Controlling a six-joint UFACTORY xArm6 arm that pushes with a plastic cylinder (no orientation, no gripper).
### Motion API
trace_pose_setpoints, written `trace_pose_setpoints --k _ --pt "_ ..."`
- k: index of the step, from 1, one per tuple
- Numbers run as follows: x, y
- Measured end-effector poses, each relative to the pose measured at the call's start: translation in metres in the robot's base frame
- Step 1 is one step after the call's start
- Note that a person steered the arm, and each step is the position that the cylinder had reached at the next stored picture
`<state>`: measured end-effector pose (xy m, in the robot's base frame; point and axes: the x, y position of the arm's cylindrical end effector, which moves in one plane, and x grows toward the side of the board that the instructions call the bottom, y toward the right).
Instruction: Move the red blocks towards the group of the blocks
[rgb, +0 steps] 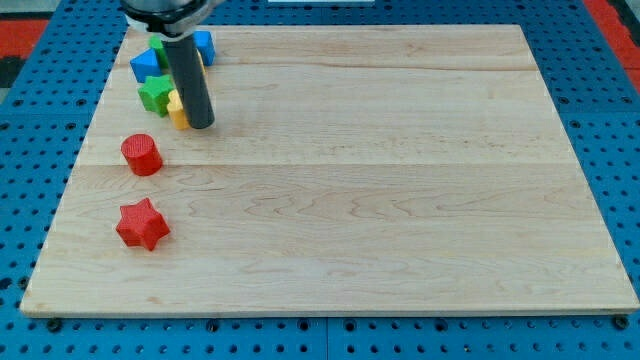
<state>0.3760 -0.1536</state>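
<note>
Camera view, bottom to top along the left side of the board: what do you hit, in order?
Red star block → red cylinder block → my tip beside a yellow block → green block → blue blocks.

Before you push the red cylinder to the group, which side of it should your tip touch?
The side facing the view's bottom: the red cylinder stands upright below the group, so a centred push sends it up. My tip is now at its upper right.

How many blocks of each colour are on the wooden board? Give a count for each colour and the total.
Red: 2, a cylinder and a star
Blue: 2
Green: 2
Yellow: 2 showing, both partly behind my tool
Total: 8 visible
</note>
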Motion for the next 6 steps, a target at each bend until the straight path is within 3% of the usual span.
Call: trace_pose_setpoints --k 1,2,4,5,6 --pt "0.042 0.054" --pt "0.088 0.062" --pt "0.090 0.019" --pt "0.133 0.009" --pt "0.130 -0.035"
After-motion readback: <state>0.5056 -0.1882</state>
